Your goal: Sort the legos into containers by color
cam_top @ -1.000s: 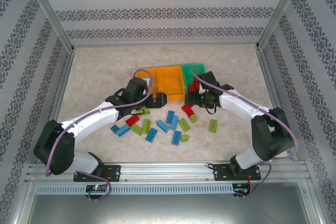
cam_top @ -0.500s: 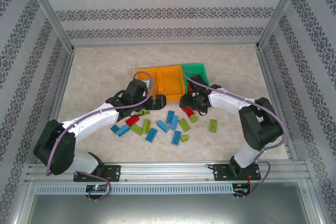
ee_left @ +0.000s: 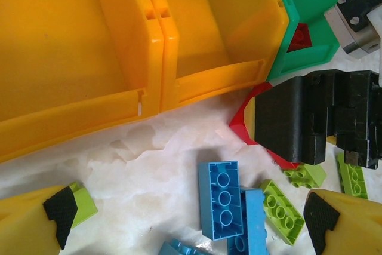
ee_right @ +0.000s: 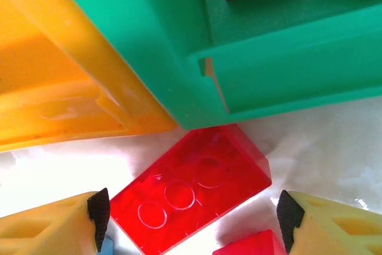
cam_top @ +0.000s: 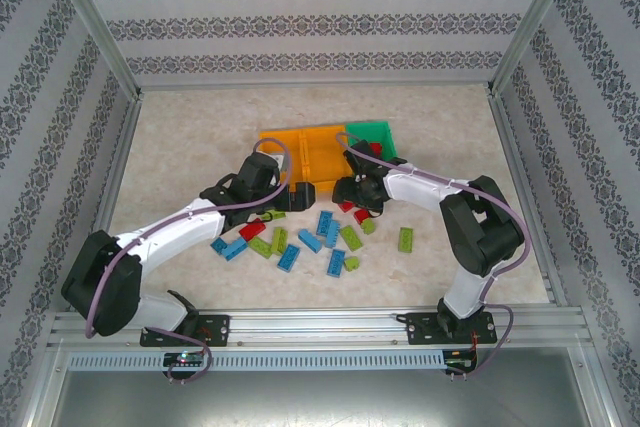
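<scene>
Top external view: three joined containers stand mid-table, two orange bins (cam_top: 305, 152) side by side and a green bin (cam_top: 378, 137) at their right end, with loose legos (cam_top: 300, 237) in blue, lime and red scattered on the pale table (cam_top: 200, 147) just in front. The left arm (cam_top: 180, 222) reaches to the front of the orange pair. The right arm (cam_top: 430, 187) bends in toward the green bin's front corner (from this height the jaws are too small to read). Left wrist view fills that in: the left gripper (ee_left: 191, 219) is spread wide and holds nothing. Its yellow fingers sit low at either edge, with a blue brick (ee_left: 221, 198) flat on the table between them and a lime brick (ee_left: 283, 210) just to its right. The right arm's black head (ee_left: 310, 117) covers most of a red corner (ee_left: 243, 125) at the foot of the bins, and red pieces (ee_left: 300, 34) lie inside the green bin. Right wrist view goes closer: the right gripper (ee_right: 194, 219) is spread on either side of a red brick (ee_right: 191, 192), which lies underside up on the table just in front of where green meets orange. Bare table shows between brick and right pad; I cannot tell whether the left pad touches.
</scene>
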You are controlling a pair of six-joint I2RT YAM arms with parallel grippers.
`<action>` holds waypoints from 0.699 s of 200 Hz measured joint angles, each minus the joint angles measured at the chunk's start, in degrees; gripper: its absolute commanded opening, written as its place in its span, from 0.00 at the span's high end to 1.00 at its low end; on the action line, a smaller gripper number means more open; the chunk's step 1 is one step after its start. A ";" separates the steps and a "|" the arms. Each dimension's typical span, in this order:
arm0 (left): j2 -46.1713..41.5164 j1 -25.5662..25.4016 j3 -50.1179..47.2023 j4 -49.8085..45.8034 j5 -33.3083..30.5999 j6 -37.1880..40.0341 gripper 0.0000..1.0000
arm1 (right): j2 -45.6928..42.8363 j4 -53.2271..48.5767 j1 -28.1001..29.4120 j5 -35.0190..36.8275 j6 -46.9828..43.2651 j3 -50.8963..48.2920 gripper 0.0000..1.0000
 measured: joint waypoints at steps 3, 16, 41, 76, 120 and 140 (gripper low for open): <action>-0.11 0.00 -0.11 0.00 -0.15 0.07 0.01 | 0.00 -0.02 0.00 0.00 0.02 0.00 0.24; -0.70 0.00 -0.46 0.02 -0.50 0.24 0.01 | 0.00 -0.02 0.00 0.17 0.24 0.00 0.24; -1.20 0.00 -0.92 0.02 -0.85 0.57 0.01 | 0.00 -0.02 0.20 0.20 0.66 0.02 0.24; -1.40 0.00 -1.33 0.00 -1.05 0.66 0.01 | 0.07 -0.02 1.01 0.15 1.46 0.87 0.24; -2.62 0.00 -2.08 -0.07 -1.92 1.38 0.01 | 1.22 0.44 1.01 0.13 2.78 1.40 0.22; -3.58 0.00 -2.32 -0.04 -2.40 1.75 0.01 | 1.57 0.44 1.01 0.15 3.41 1.40 0.22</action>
